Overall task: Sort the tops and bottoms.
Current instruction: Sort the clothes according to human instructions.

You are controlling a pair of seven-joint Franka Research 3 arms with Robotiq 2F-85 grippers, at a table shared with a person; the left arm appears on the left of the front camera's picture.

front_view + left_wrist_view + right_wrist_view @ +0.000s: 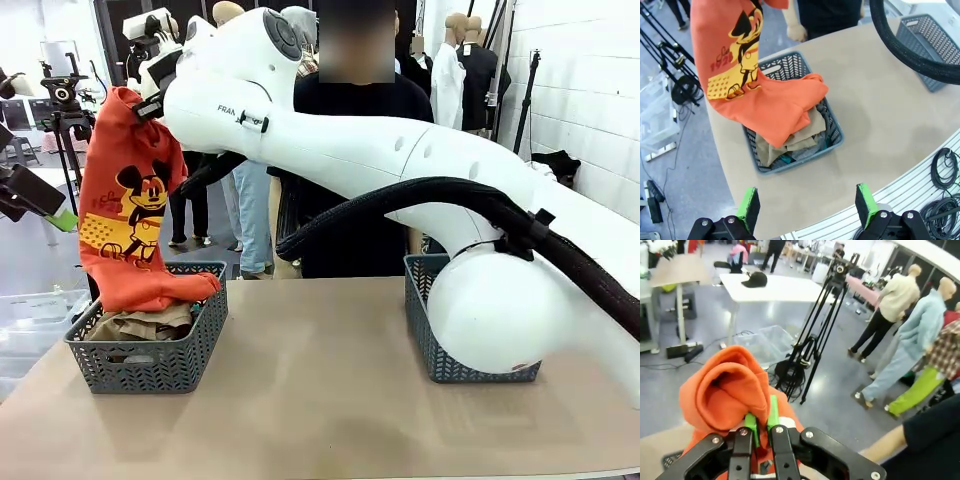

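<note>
Right arm (420, 160) stretched across table, its pincer (760, 426) clamped on orange garment (130, 200) above left basket (150, 355), left pincer (807, 207) spread wide.

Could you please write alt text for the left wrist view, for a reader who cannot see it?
An orange top with a cartoon mouse print hangs from above, its lower end draped over a grey basket that holds khaki and grey clothes on a tan table. The left hand hovers open below, green pads apart; a second grey basket sits farther off.
</note>
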